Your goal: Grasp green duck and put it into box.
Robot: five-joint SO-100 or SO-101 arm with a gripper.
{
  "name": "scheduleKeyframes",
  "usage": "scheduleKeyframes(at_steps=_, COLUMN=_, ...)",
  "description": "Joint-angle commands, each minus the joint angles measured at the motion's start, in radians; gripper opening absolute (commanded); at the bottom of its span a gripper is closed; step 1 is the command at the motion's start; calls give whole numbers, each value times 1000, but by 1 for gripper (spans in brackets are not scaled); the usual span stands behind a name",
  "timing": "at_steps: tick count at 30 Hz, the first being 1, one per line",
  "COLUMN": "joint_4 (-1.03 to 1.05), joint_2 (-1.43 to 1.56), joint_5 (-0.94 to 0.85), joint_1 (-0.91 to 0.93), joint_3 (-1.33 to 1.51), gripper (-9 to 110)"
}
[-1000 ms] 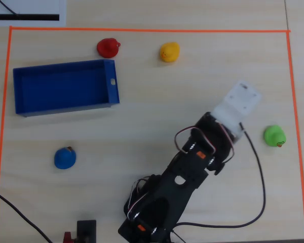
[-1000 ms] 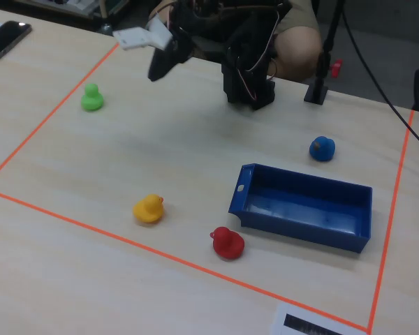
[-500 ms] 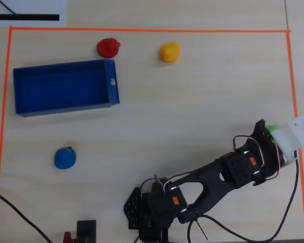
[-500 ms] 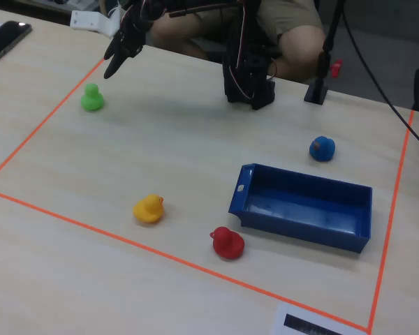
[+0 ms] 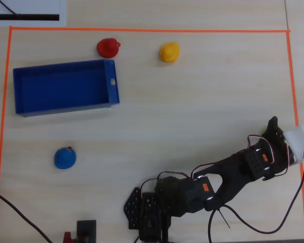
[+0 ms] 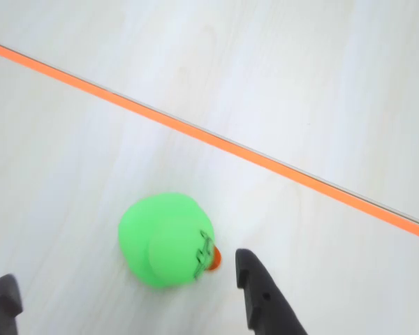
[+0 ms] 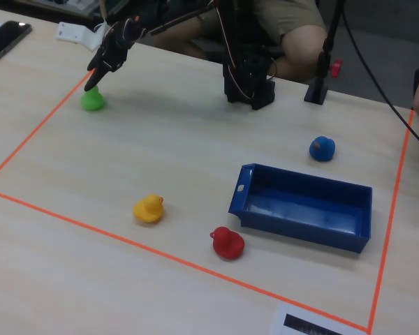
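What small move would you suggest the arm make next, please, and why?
Probably lower the tool a little further and then close it. In the wrist view the green duck sits on the table between the open fingers, not yet gripped, and the fixed view shows the tool just above the duck.

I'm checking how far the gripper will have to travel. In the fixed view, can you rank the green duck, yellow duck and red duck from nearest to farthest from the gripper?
1. Green duck: just under the gripper, at the taped area's far left corner.
2. Yellow duck: nearer the camera, left of centre.
3. Red duck: farthest, beside the blue box.
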Motion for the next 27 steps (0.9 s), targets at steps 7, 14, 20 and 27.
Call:
scheduleKeyframes(at_steps=7, joint_4=-84, joint_2=-144, joint_5=-5, joint_1=-25, joint_3=-137, gripper=42)
scheduleKeyframes(at_steps=14, joint_4=-100, joint_2=-272, joint_5=-14, joint_1=-12, joint_3=-229, gripper=42)
scheduleKeyframes(at_steps=20, joint_4=-127, joint_2=-344, joint_5=-46, joint_1=15, joint_3=-262, gripper=41)
scheduleKeyframes(at_steps=27, joint_4=-123, joint_2=-316, joint_5=-117, joint_1=38, joint_3=-229, gripper=41)
